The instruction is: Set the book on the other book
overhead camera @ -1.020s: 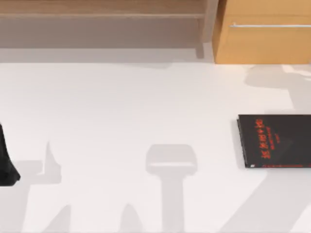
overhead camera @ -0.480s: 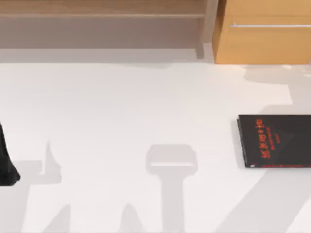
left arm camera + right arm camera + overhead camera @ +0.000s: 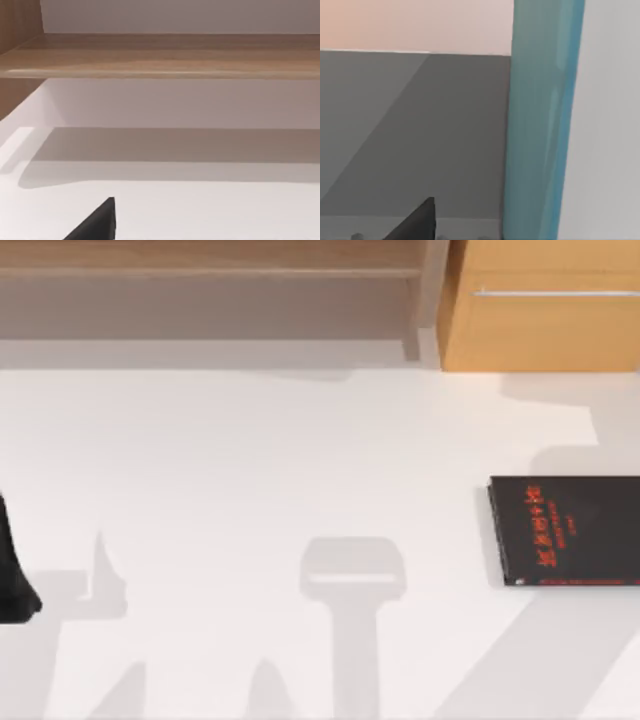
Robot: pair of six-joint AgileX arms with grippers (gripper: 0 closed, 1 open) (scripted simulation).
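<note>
The book (image 3: 540, 130) is teal-blue with white page edges and stands upright, very close, in the right wrist view. My right gripper (image 3: 480, 227) is open beside it and does not hold it yet, with one dark finger (image 3: 417, 222) showing beside the spine. The other book (image 3: 565, 530), thin and black with red lettering, lies flat at the table's right edge in the top view. My left arm (image 3: 12, 585) is parked at the far left edge.
A low wooden shelf (image 3: 210, 275) runs along the back of the table. A wooden drawer cabinet (image 3: 545, 310) with a metal handle stands at the back right. The white tabletop (image 3: 300, 470) lies open between the left arm and the black book.
The arm shadow on the table's back right has shifted and faded. The black book and the left arm have not moved.
</note>
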